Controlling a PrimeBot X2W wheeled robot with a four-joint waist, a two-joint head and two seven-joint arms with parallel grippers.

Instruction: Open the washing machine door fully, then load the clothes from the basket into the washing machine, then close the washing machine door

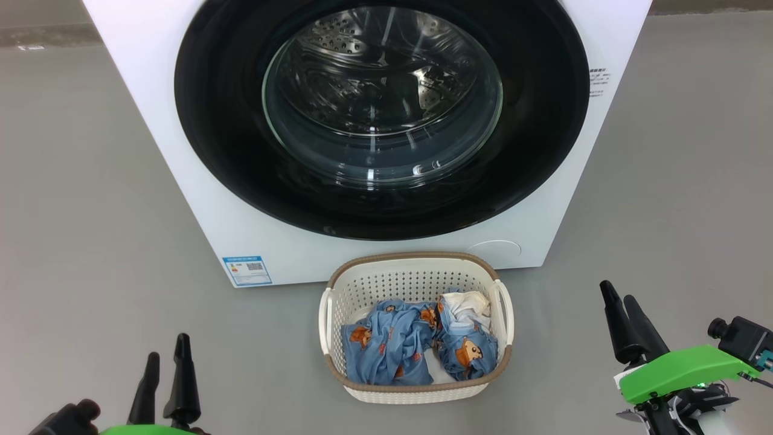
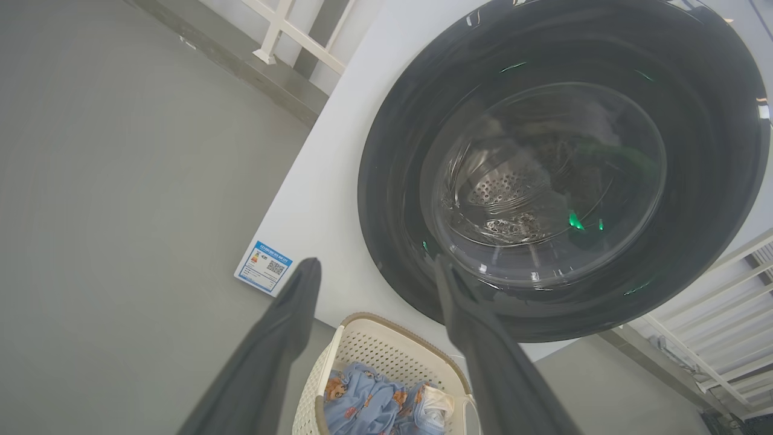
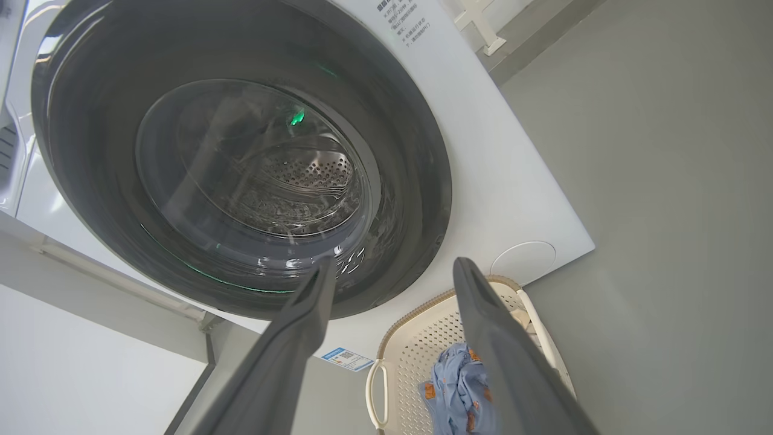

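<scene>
Jaws apart on left gripper [image 1: 165, 362] & right gripper [image 1: 619, 305], empty; washing machine door [image 1: 223, 133] shut, so rim to be hooked, swung fully.

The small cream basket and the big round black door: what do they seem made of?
Cream perforated basket: matte moulded plastic, given its even holes. Round black washing machine door: glossy, reflective, perhaps plastic; its clear bulging window looks like glass.

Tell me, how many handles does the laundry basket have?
2: one handle on the left side of the basket, and the other handle on its right side. None seems hidden.
</scene>
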